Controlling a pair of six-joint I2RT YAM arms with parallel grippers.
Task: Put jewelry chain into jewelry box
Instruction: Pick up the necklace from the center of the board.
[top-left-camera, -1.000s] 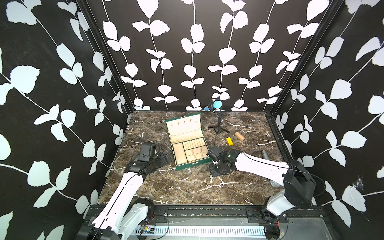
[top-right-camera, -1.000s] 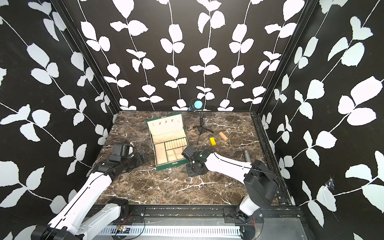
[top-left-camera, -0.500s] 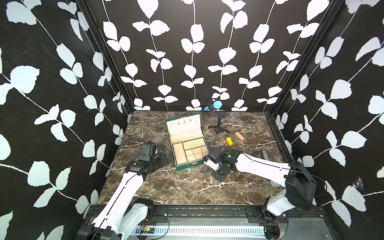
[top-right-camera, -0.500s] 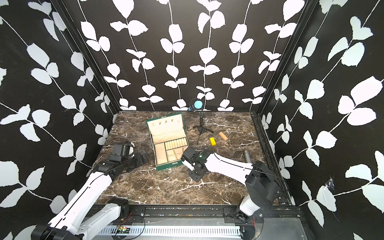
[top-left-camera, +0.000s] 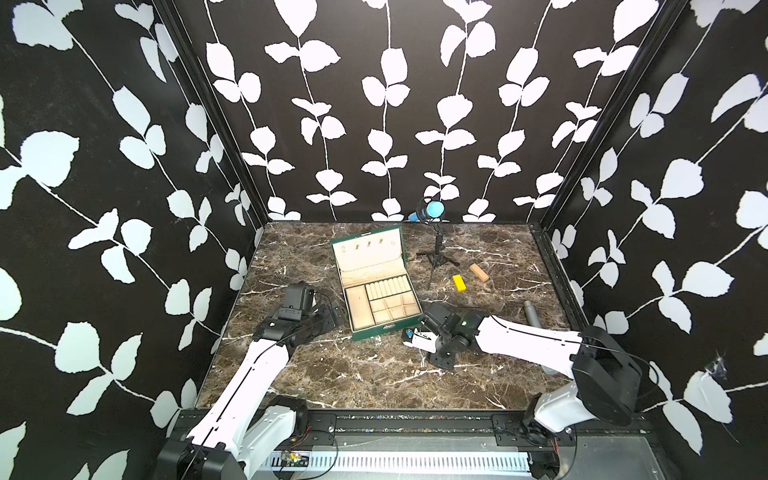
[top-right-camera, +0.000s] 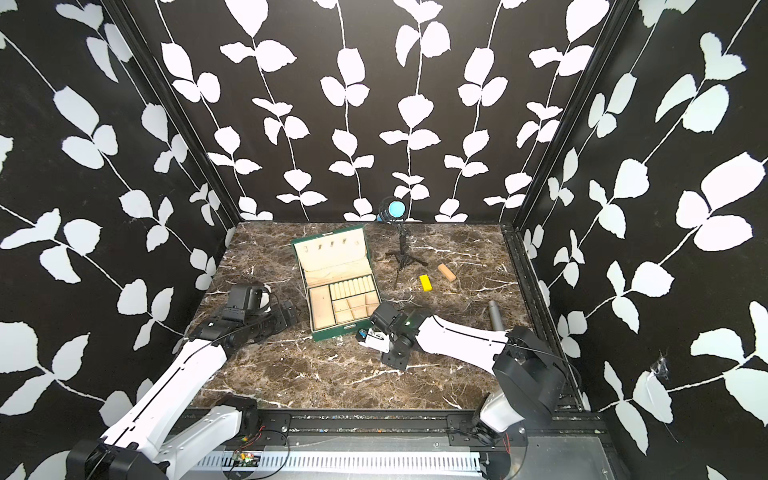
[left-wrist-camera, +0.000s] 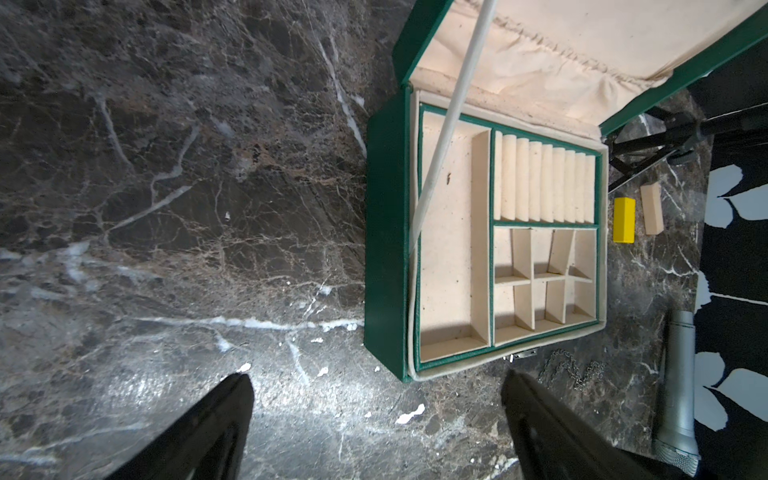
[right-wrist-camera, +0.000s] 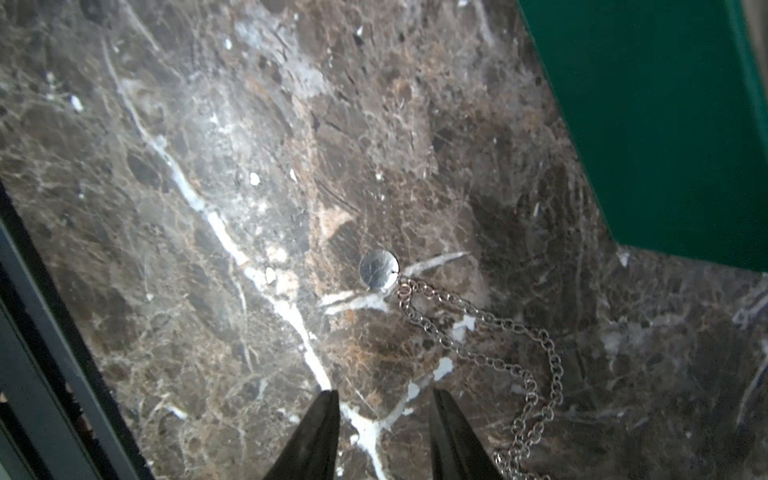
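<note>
Right pincer (right-wrist-camera: 384, 392) is hovering low over the marble table (right-wrist-camera: 208, 124), its jaws standing narrowly apart and gripping nothing. The chain (right-wrist-camera: 453, 305) is lying limp on the table, close to the front wall of the box (top-left-camera: 386, 328) on the side facing the table's front edge, and outside every compartment. Its round tag (right-wrist-camera: 378, 268) is sitting ahead of the tips, and the strands are trailing back past one finger (right-wrist-camera: 453, 436), so the pincer is aiming beside the chain, not astride it. The chain's long axis is running roughly along that wall. The left pincer (left-wrist-camera: 376, 374) is hanging wide open, farther off.
</note>
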